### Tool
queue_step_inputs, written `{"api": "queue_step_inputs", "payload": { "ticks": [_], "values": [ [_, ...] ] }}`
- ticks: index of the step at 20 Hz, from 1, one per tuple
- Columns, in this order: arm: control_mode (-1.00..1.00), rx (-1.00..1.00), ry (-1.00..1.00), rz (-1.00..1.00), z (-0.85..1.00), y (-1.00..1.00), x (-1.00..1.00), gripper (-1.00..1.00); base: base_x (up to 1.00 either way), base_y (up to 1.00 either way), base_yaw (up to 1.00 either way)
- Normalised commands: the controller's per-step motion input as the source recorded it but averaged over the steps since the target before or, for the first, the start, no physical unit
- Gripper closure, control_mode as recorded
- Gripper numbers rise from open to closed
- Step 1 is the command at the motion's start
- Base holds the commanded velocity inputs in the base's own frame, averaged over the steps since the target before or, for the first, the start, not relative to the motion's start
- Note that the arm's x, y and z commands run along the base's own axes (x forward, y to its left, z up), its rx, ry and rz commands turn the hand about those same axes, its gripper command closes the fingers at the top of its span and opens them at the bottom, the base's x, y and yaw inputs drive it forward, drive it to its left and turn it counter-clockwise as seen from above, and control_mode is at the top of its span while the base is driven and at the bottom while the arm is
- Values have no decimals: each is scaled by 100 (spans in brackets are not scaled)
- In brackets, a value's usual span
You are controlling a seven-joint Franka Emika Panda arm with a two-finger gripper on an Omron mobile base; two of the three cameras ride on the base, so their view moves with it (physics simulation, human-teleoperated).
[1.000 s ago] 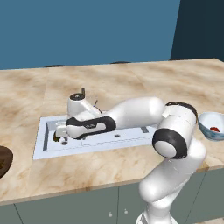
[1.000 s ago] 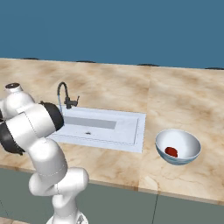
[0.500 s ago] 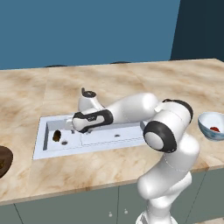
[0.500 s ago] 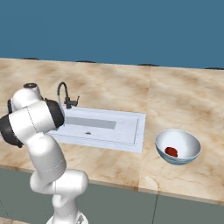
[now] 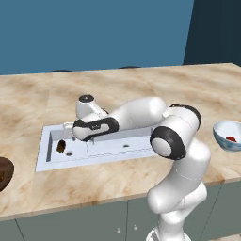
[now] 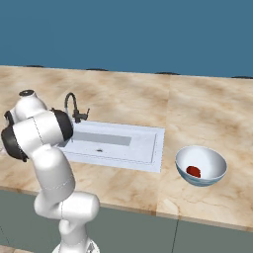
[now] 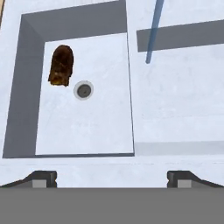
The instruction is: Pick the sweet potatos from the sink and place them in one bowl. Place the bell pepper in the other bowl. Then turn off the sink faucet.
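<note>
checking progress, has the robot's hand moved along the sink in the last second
Yes. In the left base view the gripper has shifted right along the sink, exposing the sweet potato.

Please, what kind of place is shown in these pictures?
Most likely a simulated kitchen: a two-compartment sink set in a marble-look counter, a dark faucet running a thin blue stream, and a pale bowl holding a bell pepper.

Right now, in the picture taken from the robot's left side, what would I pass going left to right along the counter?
Dark brown bowl → sweet potato in the sink → robot's shoulder → pale blue-white bowl holding the red bell pepper.
</note>
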Motion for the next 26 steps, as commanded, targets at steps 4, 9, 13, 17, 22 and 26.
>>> {"api": "queue_step_inputs", "payload": {
  "ticks": [4, 9, 13, 17, 22, 26],
  "values": [
    [-100, 0, 0, -13, -11, 4, 13, -100, 0, 0, 0],
    [-100, 0, -1, -4, -17, 6, 15, -100, 0, 0, 0],
    [-100, 0, -5, 0, -21, 10, 27, -100, 0, 0, 0],
    [-100, 0, -5, 0, -19, 19, 35, -100, 0, 0, 0],
    [-100, 0, 0, 0, -12, 33, 27, -100, 0, 0, 0],
    [-100, 0, 0, 3, -15, 22, 25, -100, 0, 0, 0]
  ]
}}
